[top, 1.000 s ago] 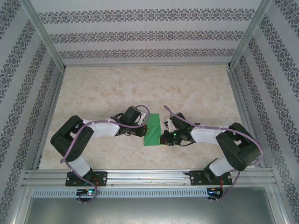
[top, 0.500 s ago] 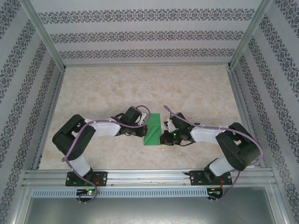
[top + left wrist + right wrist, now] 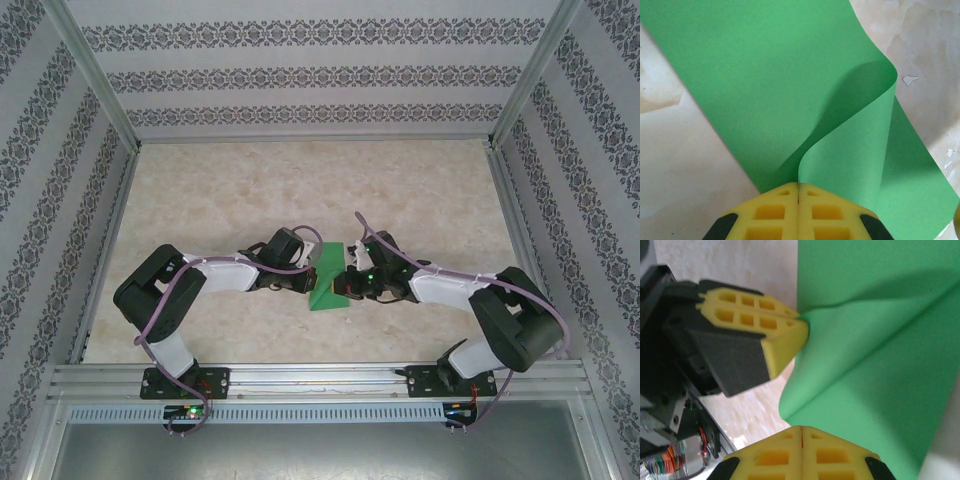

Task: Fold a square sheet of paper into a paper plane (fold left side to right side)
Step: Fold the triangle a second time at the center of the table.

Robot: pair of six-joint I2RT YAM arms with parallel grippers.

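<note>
The square sheet of paper [image 3: 330, 288] lay on the table [image 3: 300, 180] towards its near edge, midway between the two arms, with part of it raised off the surface. From above, the left gripper [image 3: 312, 272] met the sheet's left edge and the right gripper [image 3: 347, 284] met its right edge. The left wrist camera gave the closer detail. There the left gripper [image 3: 798, 189] had its pads pressed together on a flap of the paper [image 3: 765, 70] that curled up from the flat part. In the right wrist camera the right gripper [image 3: 801, 429] was likewise closed, but holding nothing, its tips above the sheet beside the lifted fold. The left gripper [image 3: 801, 329] was clamped on the paper just beyond it.
</note>
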